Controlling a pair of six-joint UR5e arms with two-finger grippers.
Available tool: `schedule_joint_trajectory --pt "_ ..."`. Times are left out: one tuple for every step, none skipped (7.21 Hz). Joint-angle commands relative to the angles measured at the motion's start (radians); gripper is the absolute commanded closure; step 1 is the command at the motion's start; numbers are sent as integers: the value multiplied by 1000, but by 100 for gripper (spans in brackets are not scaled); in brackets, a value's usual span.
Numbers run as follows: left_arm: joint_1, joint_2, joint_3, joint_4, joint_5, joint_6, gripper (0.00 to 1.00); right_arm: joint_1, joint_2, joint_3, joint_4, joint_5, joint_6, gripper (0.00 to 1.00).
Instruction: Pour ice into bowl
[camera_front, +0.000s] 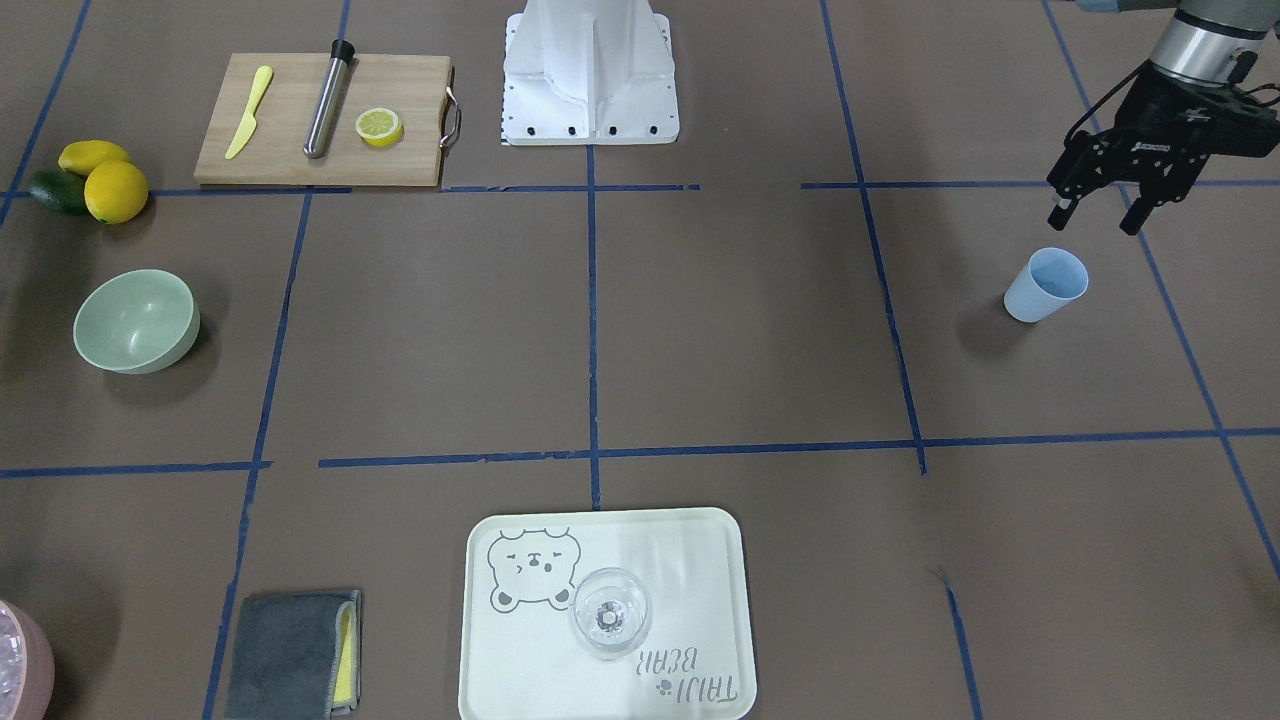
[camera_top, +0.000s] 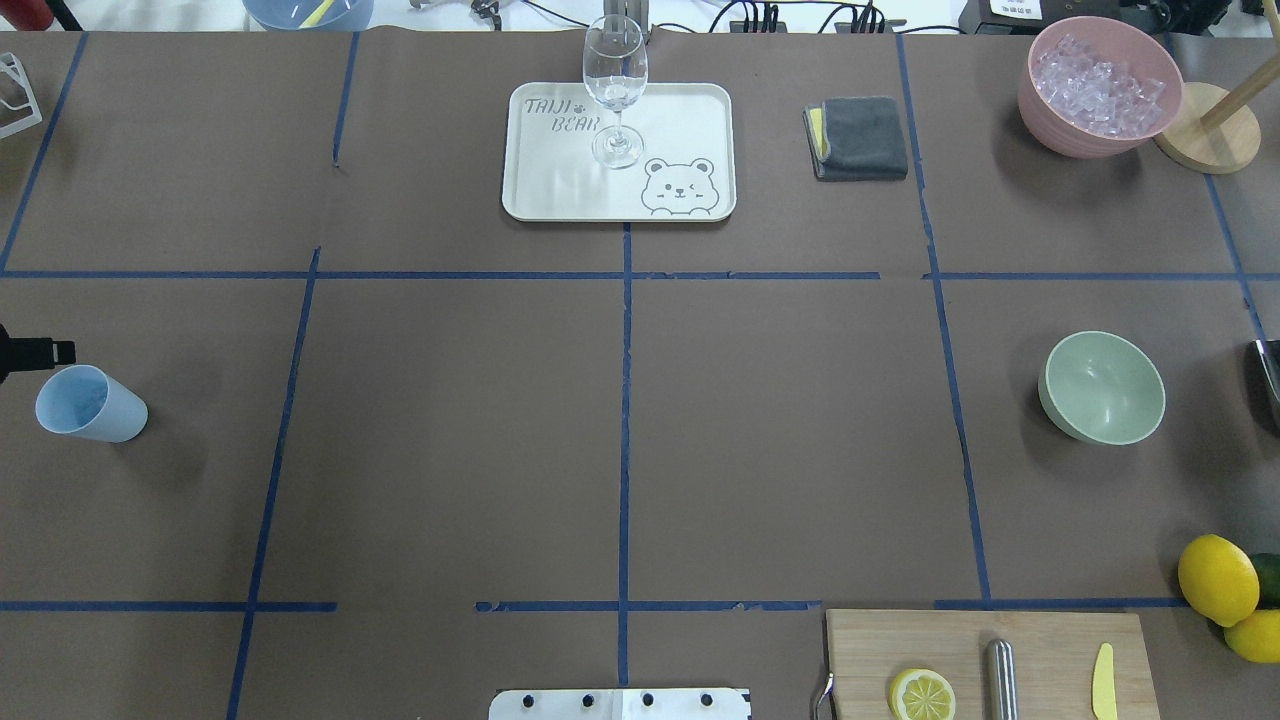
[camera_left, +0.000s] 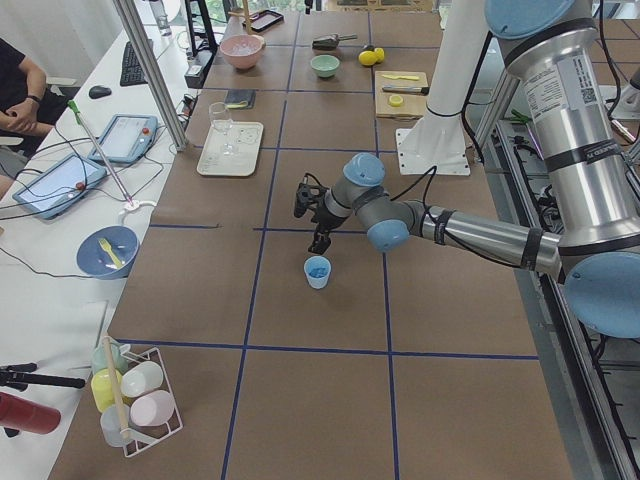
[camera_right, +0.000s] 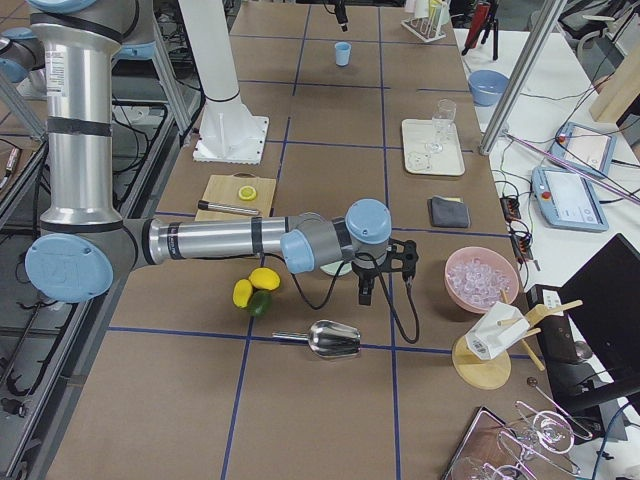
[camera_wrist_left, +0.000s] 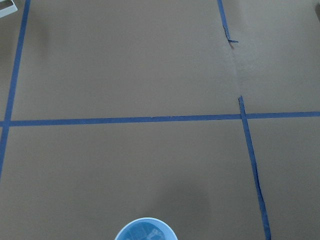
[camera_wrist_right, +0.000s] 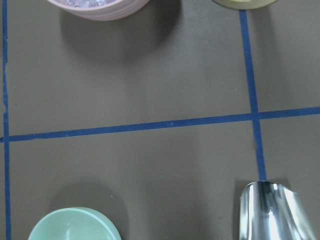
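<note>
Two tools: your left tool (camera_front: 1095, 220) hangs spread just above the light blue cup (camera_front: 1045, 285) at the front view's right, probably drawing back from it. Glints inside look like ice (camera_wrist_left: 146, 233). The bowl (camera_front: 135, 320) sits empty at far left. The right tool (camera_right: 385, 288) is spread.

I count three bowls: one sage-green bowl (camera_top: 1103, 387), one blue bowl and one pink bowl (camera_top: 1060, 130), heaped with ice (camera_top: 1098, 82) cubes I can't number. Also one blue cup (camera_top: 88, 404), one wine glass (camera_top: 614, 80), one tray (camera_top: 690, 110), one cutting board (camera_top: 1050, 665), one lemon half (camera_top: 922, 694), two whole lemons (camera_top: 1217, 579) and one metal scoop (camera_right: 335, 340).
</note>
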Motion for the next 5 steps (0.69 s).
schedule_joint_trajectory --pt "46 49 -57 -12 53 -38 0 -179 -45 3 284 -65 290 0" --pt "75 80 -74 -22 115 -38 0 -303 -54 3 352 -173 355 0" --pt "95 103 -79 -44 151 -38 0 -360 -65 3 388 -204 409 0" --pt "96 104 -80 -54 153 -38 0 -394 -123 3 452 -211 411 0" --pt "96 106 -80 -54 153 -38 0 -408 -137 3 465 -215 414 0"
